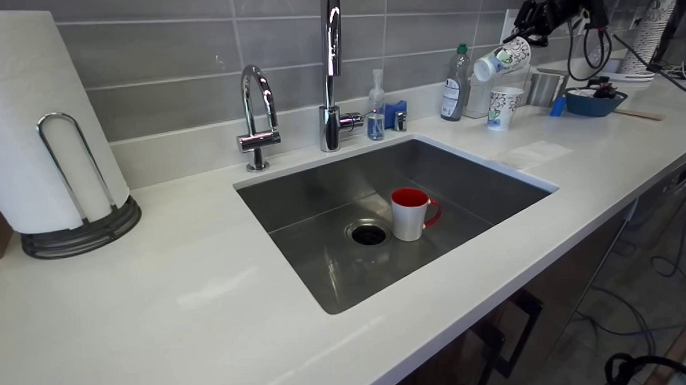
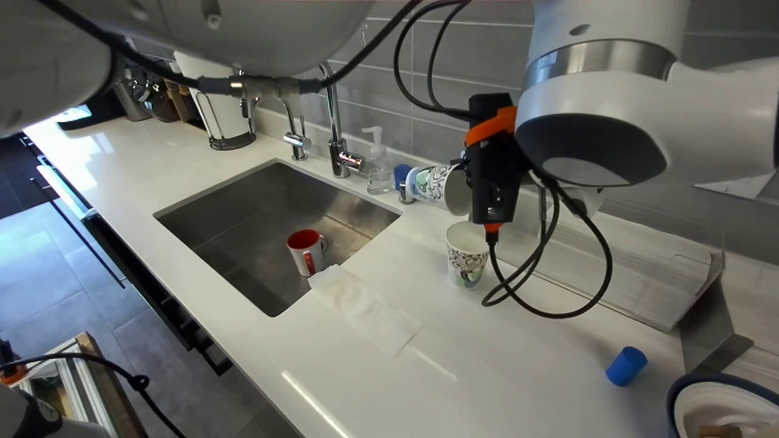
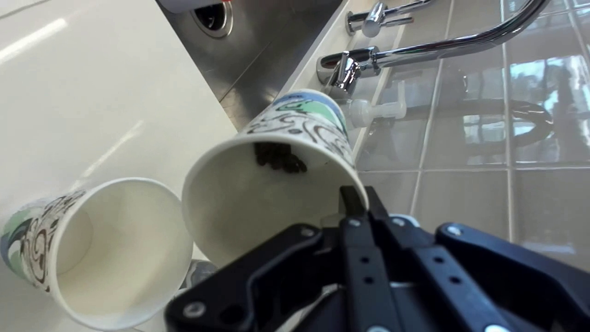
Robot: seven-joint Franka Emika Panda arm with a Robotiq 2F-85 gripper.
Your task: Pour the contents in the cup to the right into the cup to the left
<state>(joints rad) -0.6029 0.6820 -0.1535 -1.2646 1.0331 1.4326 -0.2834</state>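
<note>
Hand (image 3: 362,198) clamped on tilted cup (image 3: 258,198), wrist view alone showing dark pieces (image 3: 276,157) inside, upright cup (image 1: 504,108) below

The tilted paper cup (image 3: 258,200) and the upright paper cup (image 2: 467,258) are white with dark scrolls, blue and green; the bits (image 3: 279,159) inside the former, dark brown. The mug (image 1: 408,220) is white outside, red within. The tool (image 3: 362,198) is black, the table (image 1: 122,306) white.

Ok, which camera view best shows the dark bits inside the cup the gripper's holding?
The wrist view: it looks into the held cup, where the dark bits show against the pale inside. Both exterior views show that cup tilted, but no bits can be made out.
</note>
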